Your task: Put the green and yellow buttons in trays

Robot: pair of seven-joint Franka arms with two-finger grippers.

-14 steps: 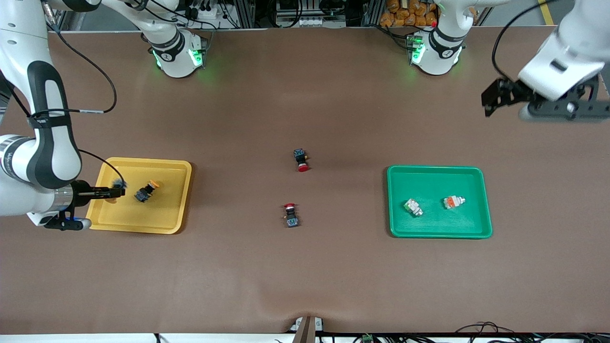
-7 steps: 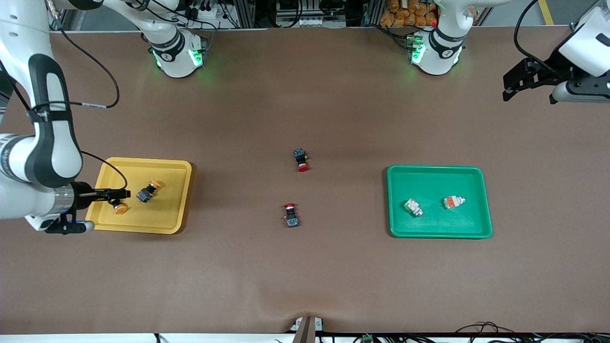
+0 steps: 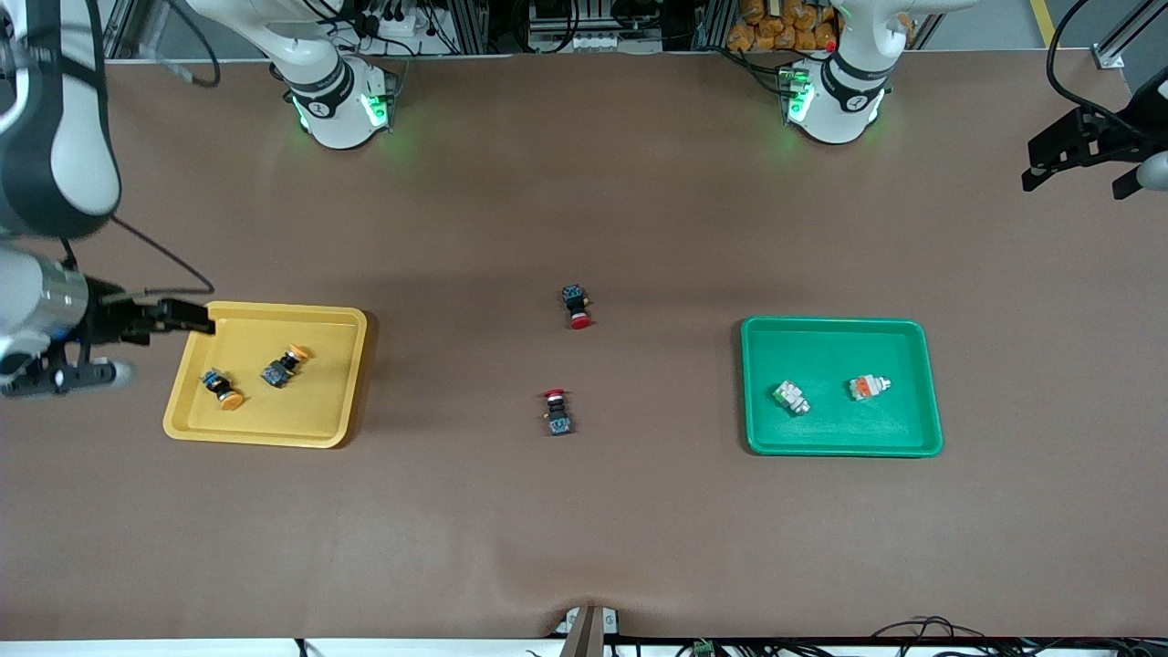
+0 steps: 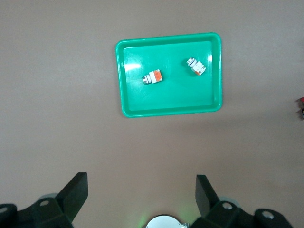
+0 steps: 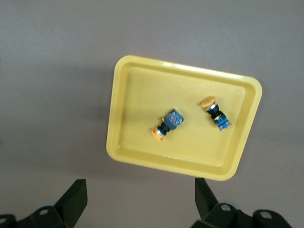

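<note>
Brown matte sheeting covers the counter, slightly rumpled at its 6 o'clock edge in the front view. Toward the right arm's end lies the yellow tray, a shallow glossy plastic rectangle with rounded corners and a raised rim. Two yellow-capped buttons lie in it on their sides: one toward the tray's 9 o'clock side, the other near its middle, each a small black-and-blue body with a round orange-yellow cap.

A second ago only one button lay in that tray and the right claw hung low over it with the other; half a second ago that button had dropped onto the tray floor. Now the right claw has lifted to the tray's 10 o'clock corner, and its wrist view shows the jaws spread wide with nothing between them.

The green tray, same shape and sheen, sits toward the left arm's end and holds two white blocky buttons, a green-faced one and an orange-faced one, apart from each other. The left claw has pulled away to the counter's 2 o'clock corner, jaws apart and empty.

All four buttons appear placed, so the task looks complete. Two red-capped buttons stay on bare counter between the trays, rightly left out.
</note>
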